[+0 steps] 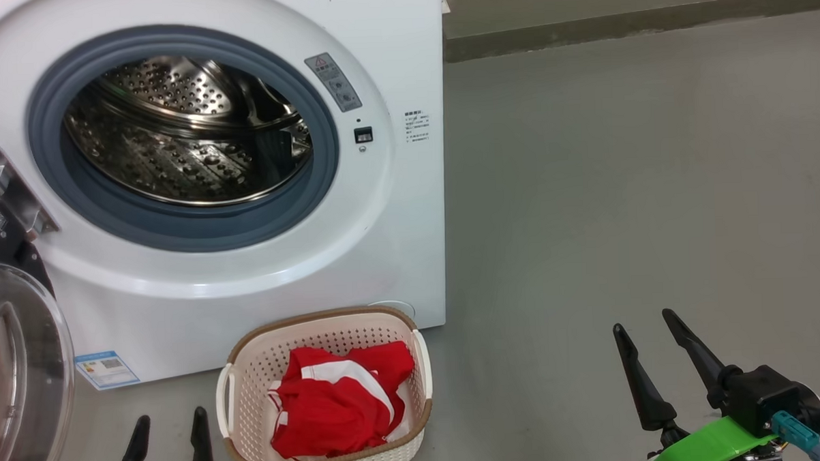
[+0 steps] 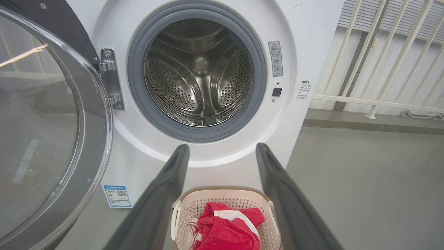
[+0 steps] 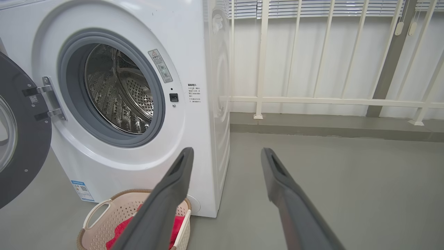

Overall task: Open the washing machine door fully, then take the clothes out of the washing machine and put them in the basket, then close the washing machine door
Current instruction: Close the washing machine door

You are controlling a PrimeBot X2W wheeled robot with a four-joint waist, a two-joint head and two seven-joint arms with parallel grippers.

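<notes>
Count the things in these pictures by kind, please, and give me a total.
washing machine: 1
washing machine door: 1, open
basket: 1
heap of red clothes: 1, in the basket
left gripper and right gripper: 2, both open
Total: 6

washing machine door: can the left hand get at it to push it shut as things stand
Probably yes. The washing machine door hangs wide open just left of the open, empty left hand, with nothing between them; the basket sits on its other side.
</notes>
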